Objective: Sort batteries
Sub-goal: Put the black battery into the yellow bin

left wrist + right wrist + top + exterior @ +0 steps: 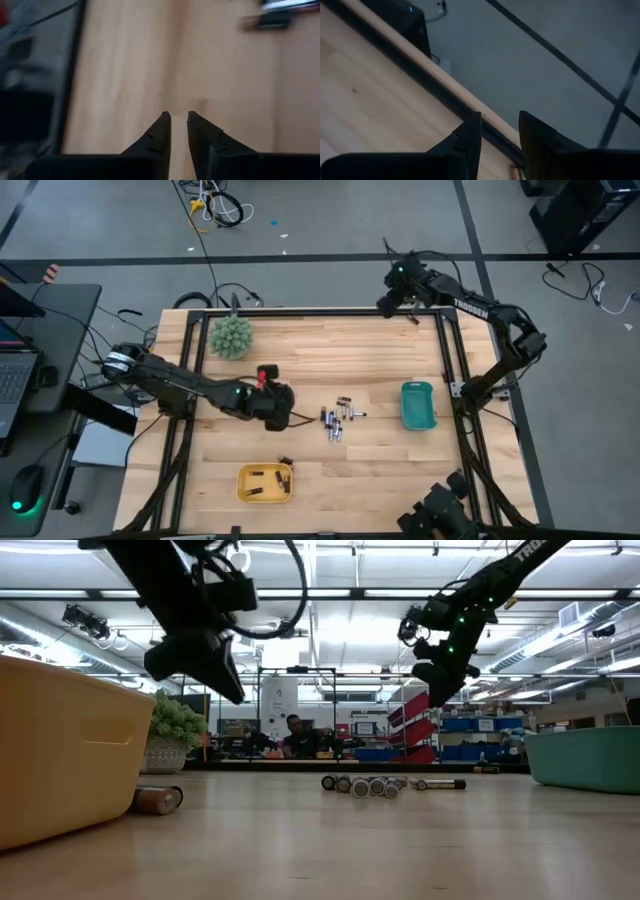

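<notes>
Nearest to you, the left gripper (179, 117) shows two dark fingertips with only a narrow slit between them and nothing caught in it; whether it is parted or simply closing on air, you cannot tell from this blurred wrist view. It hangs above bare wood of the pale butcher-block table (320, 350), just short of the loose batteries (337, 421), small dark and silvery cylinders clustered at mid-table. That position suggests a reach toward the pile for another pick.

Outward from there, the shallow yellow plastic tray (265, 483) near the front edge already holds a few dark cells, and one stray cell (285, 461) lies just beside its rim. The teal plastic bin (418, 405) sits on the right side, probably for the other kind; its contents are not visible. A spiky green potted plant stands at the far left, clear of the work.

Your right gripper (499, 131) moves over the far right table edge, fingers parted, holding nothing.
</notes>
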`<move>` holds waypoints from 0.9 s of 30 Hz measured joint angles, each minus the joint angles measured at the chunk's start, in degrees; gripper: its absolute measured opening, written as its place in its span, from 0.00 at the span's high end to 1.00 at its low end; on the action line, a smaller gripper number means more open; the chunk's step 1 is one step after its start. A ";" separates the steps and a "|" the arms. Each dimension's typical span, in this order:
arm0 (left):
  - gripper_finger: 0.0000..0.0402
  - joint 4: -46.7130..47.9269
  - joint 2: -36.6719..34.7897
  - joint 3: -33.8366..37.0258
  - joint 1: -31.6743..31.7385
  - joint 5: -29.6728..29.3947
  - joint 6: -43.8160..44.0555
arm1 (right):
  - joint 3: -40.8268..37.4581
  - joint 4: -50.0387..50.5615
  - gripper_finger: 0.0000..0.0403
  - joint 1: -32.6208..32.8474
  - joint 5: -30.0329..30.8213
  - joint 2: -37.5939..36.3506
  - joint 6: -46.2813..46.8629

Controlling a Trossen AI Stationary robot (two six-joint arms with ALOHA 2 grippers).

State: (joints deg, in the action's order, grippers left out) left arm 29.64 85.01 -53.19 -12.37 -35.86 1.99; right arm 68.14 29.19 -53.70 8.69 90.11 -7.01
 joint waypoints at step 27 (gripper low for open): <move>0.89 -16.35 0.00 4.14 7.49 8.66 -11.08 | -10.38 5.70 0.73 -8.97 -0.56 0.02 14.59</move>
State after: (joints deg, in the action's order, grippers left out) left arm 13.29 85.01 -49.05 -4.88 -27.20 -9.09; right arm 57.76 34.89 -62.67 8.13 90.13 7.58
